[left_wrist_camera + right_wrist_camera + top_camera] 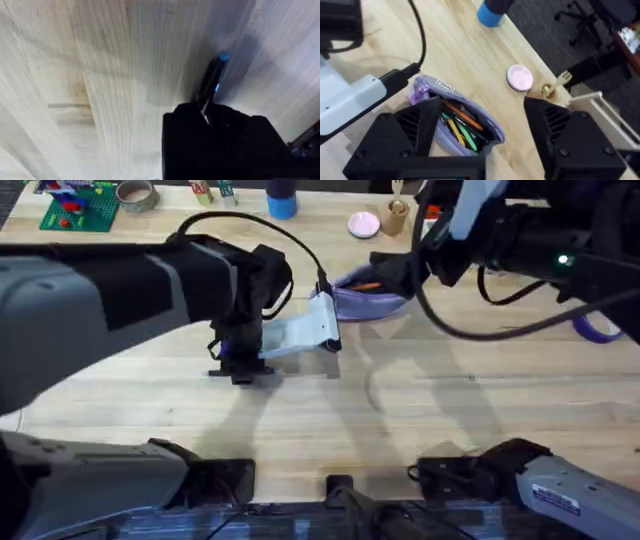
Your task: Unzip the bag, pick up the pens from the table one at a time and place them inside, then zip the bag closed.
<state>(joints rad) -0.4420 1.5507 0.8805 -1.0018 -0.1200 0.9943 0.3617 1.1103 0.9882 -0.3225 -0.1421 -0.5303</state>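
A: From the overhead view, where is everything?

B: The left gripper is down on the light plank-grained wooden desk, left of centre. The right gripper is open, overlapping in the view the soft lavender-purple fabric pencil pouch, which lies farther back, right of centre, with something orange showing at its top edge. Along the far edge stand a blue cylinder, a round pink disc and a roll of tape.

A: And the left wrist view?

B: The left arm's black fingers are closed on the slim black pen with a blue tip end. The pen sticks out beyond them over the bare desk; whether it touches the wood, I cannot tell.

A: The right wrist view?

B: The pouch is unzipped and gaping. Inside lie orange, yellow and green slim sticks. One black finger of the right arm overlaps the pouch in the view, the other is well to the side over the desk, so the fingers are spread wide. Whether the near finger presses the rim, I cannot tell.
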